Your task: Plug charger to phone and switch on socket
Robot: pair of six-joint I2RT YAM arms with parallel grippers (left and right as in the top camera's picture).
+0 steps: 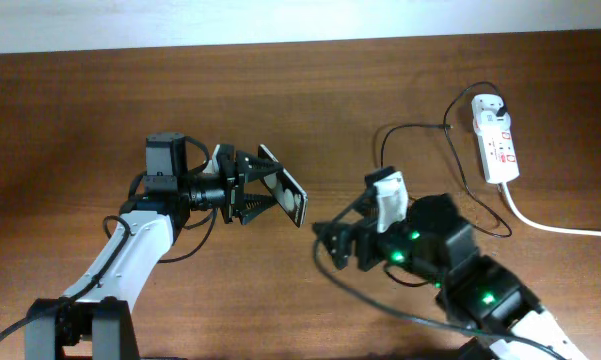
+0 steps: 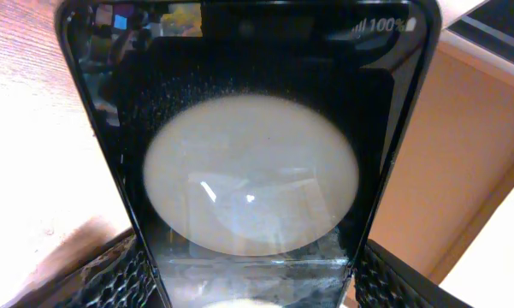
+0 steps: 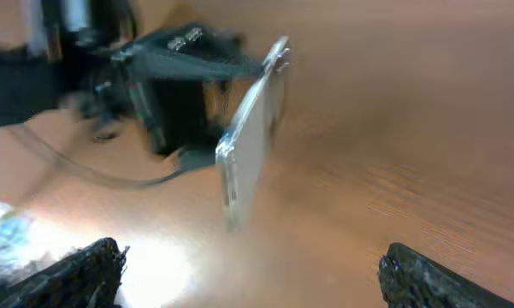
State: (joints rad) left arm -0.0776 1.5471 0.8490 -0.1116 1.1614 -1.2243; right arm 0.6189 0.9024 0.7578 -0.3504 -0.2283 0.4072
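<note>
Closest to the arm bases, on the right side, the right end effector (image 1: 328,242) hangs over the brown surface (image 1: 80,120) with its fingers spread wide. On its wrist camera I see the two textured fingertips (image 3: 77,274) at opposite lower corners with nothing between them.

Just beyond and to the left, the left end effector (image 1: 263,196) is clamped on the phone (image 1: 288,194), holding it on edge with its free end toward the right arm. It does not touch the surface.

On the left wrist camera the phone fills my view. It is glossy black, with a large pale round patch in the middle and "100%" in small white characters at the top corner.

Farthest back on the right lies the socket (image 1: 496,142), white with red markings, its thick white cord (image 1: 560,229) trailing to the edge. The charger (image 1: 415,126) loops as a thin black cable from the socket toward the right arm. I cannot make out its connector tip.
</note>
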